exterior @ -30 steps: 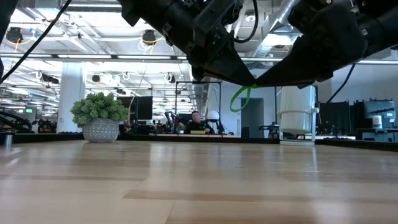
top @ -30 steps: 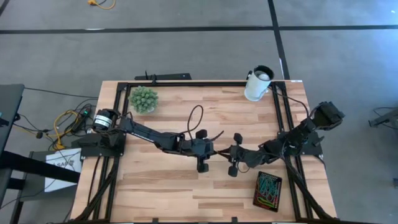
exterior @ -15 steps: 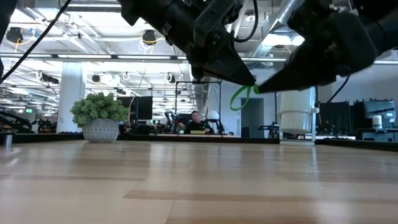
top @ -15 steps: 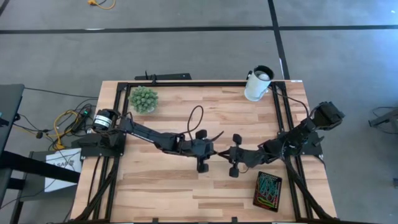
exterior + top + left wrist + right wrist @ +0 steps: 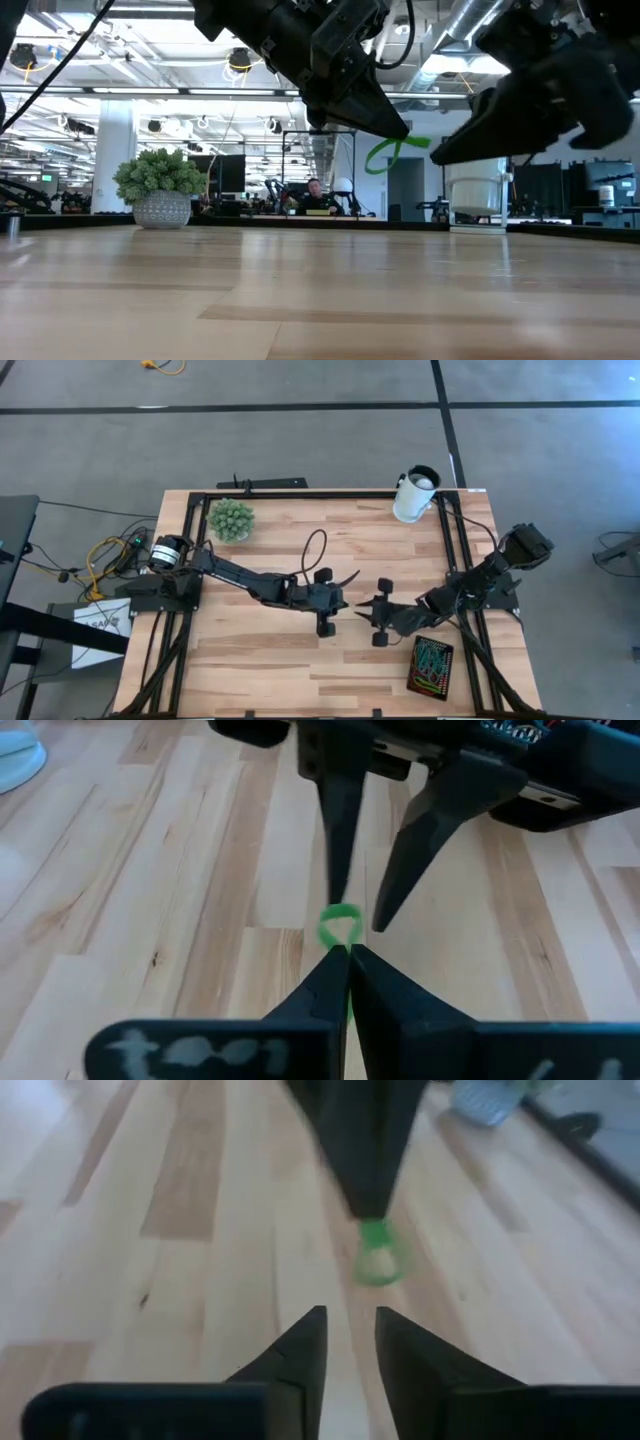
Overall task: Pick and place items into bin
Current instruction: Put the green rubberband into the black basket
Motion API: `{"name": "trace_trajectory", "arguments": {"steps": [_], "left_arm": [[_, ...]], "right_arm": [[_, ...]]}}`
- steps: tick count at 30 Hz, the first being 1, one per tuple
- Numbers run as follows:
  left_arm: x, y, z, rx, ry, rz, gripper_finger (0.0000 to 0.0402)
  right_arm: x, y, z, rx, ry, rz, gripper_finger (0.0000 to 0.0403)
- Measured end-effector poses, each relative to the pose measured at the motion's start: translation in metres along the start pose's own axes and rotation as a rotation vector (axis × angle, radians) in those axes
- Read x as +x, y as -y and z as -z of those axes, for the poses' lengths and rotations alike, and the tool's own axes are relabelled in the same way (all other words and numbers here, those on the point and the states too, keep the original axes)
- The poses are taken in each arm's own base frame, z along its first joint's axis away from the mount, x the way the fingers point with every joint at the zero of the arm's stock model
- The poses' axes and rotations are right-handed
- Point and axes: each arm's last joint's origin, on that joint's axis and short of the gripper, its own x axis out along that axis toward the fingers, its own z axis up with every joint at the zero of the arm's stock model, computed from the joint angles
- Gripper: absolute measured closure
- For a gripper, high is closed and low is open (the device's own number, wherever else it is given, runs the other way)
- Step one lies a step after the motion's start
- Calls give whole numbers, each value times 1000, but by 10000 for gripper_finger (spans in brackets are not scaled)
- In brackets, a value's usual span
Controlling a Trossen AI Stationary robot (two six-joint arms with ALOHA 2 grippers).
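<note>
Green rubber band point(image 5: 340, 928) hangs in the air above the table's middle, pinched at one end by the left gripper point(image 5: 347, 955), whose fingers are pressed together on it; the free loop sticks out past the tips. In the low view the band point(image 5: 392, 153) droops from the left gripper point(image 5: 400, 130) well above the wooden table point(image 5: 300, 290). Right gripper point(image 5: 350, 1320) faces it tip to tip, close but apart, fingers spread with a clear gap, holding nothing; from its wrist view the band point(image 5: 378, 1260) dangles just beyond them. High view: left gripper point(image 5: 345, 603) and right gripper point(image 5: 362, 612) meet near table centre, the black bin point(image 5: 431, 668) sits near the right front edge with many coloured bands already in it.

Looks like a handover to the right arm, which is closer to the bin. The band is very light, thin and floppy, no stiffness, so it will swing and fold and can slip out of a loose pinch. Best hold is on the free loop just past the left tips, both strands between the right fingers, shut fully before the left lets go. Risk: catching one strand only or missing the thin loop.

Green potted plant point(image 5: 231, 519) and white cup point(image 5: 414, 495) stand at the far edge, untouched
</note>
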Motion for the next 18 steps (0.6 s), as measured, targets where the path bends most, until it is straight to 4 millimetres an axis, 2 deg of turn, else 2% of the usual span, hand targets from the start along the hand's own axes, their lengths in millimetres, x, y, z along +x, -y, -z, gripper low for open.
{"name": "trace_trajectory", "arguments": {"steps": [9,18], "left_arm": [[0,0,0,0,-1,0,401],[0,0,-1,-1,6,1,401]], "right_arm": [[1,1,-5,-38,25,56,292],[4,7,-10,3,58,94,281]]}}
